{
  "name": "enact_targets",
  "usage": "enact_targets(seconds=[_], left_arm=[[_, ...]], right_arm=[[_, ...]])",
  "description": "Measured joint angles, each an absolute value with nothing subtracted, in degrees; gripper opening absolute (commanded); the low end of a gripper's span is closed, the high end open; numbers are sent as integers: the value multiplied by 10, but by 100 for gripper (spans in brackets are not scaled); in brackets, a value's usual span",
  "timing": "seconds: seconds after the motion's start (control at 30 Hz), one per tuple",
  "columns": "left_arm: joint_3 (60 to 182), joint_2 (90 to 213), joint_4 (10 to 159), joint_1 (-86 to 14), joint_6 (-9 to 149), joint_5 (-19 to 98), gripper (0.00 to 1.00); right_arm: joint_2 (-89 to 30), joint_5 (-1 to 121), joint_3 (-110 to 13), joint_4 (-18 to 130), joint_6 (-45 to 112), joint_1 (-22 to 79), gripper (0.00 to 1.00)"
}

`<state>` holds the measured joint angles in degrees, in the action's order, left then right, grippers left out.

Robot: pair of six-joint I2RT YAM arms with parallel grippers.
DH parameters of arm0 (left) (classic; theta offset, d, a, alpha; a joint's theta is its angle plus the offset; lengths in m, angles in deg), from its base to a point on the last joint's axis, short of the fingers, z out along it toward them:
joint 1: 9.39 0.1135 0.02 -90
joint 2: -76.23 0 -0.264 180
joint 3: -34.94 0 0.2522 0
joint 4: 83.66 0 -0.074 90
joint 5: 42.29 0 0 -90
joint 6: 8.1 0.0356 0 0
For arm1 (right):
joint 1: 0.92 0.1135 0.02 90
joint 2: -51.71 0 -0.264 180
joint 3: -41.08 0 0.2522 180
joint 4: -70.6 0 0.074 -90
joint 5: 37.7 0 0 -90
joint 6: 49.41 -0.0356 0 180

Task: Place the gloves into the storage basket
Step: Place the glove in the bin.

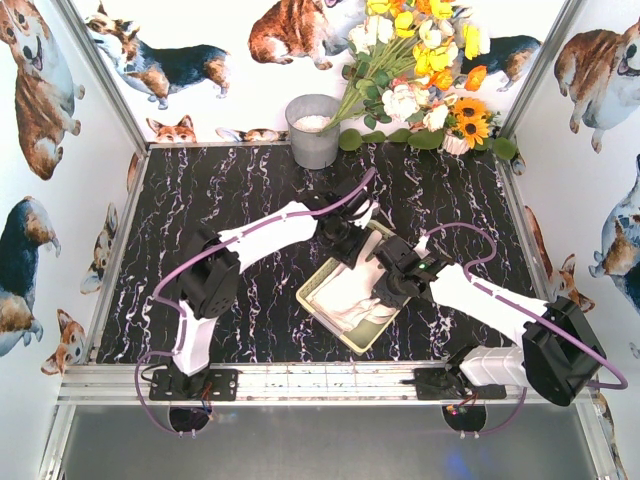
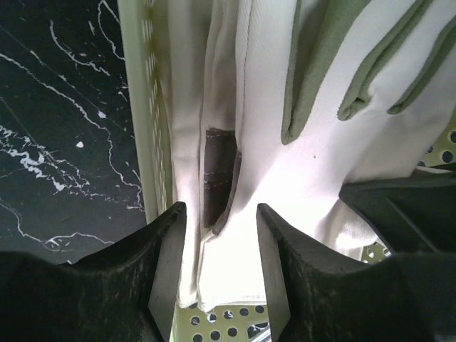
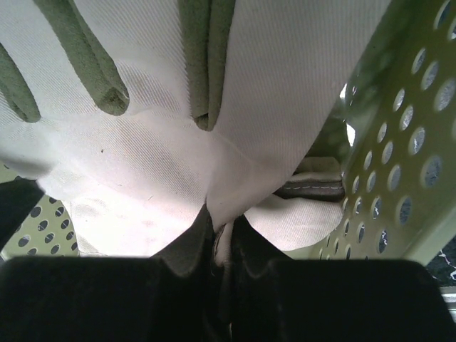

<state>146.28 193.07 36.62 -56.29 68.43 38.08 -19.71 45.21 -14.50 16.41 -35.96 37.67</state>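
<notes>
left gripper (image 2: 221, 214): jaws apart from what I see, at the 12 o'clock end of the storage basket (image 1: 322, 315)
right gripper (image 3: 222, 231): pinched tight on the gloves (image 1: 352, 295) — 3 o'clock side
gloves: lying inside the storage basket

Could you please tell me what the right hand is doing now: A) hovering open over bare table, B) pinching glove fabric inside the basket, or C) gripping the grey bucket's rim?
B: the right hand is shut on a fold of the glove, with the perforated wall of the basket beside it.
</notes>
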Motion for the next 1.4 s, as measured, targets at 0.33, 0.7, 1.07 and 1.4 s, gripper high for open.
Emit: enact_targets(seconds=[0.33, 0.7, 1.07, 1.4], left_arm=[[1429, 1876, 415, -557, 664, 320, 12], [1409, 1947, 451, -557, 674, 244, 9], [1408, 1960, 439, -554, 678, 272, 12], [1407, 1955, 439, -554, 677, 272, 14]], right_arm=[[-199, 453, -146, 164, -358, 377, 0], [-195, 452, -164, 135, -342, 377, 28], [-83, 430, -195, 9, -305, 377, 51], [-68, 447, -252, 1, -249, 377, 18]])
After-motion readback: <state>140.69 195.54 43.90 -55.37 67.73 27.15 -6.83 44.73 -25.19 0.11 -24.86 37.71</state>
